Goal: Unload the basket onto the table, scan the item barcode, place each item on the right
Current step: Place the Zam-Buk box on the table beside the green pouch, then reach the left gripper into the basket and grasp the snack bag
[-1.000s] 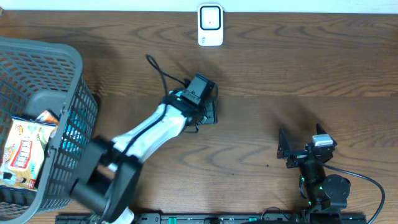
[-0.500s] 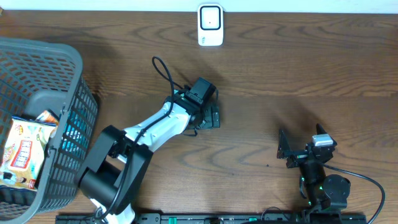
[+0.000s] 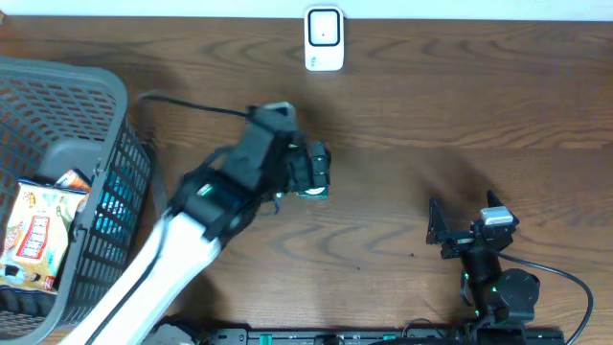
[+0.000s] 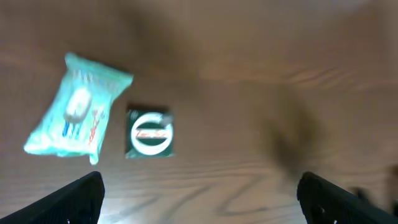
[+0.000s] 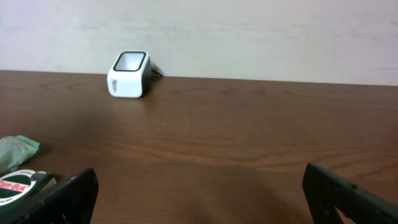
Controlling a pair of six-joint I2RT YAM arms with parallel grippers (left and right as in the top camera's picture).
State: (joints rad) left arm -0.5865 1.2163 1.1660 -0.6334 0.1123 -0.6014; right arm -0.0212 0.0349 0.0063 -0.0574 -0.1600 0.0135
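Your left pincer (image 4: 199, 193) stands wide and holds nothing; only table (image 4: 261, 74) shows between its fingers. The likely item, a flat green packet (image 4: 150, 132) with a white ring on its face, lies on the wood ahead of the fingertips. A pale teal pouch (image 4: 78, 112) lies just beside it.

Here is what can go wrong:
- With the jaws this wide and the two packs so near each other, a straight descent may catch both, or nudge the pouch.
- The packet lies flat, so the fingers may scrape the wood and push it along instead of pinching it.
- No barcode shows on the upper face. If it sits underneath, presenting the packet as picked would give no read.
- The scanner (image 3: 324, 38) stands well apart at the far edge, so a weak grip could let the packet slip on the way.
- The arm's cable (image 3: 182, 100) loops out toward the basket (image 3: 110, 91) and could snag its rim.

Your left arm reaches diagonally from the near-left corner to mid-table, with the wrist tipped downward over the packs. Your right pincer (image 5: 199, 199) is wide too and empty. That arm sits folded at the near-right, looking level across the table toward the scanner.
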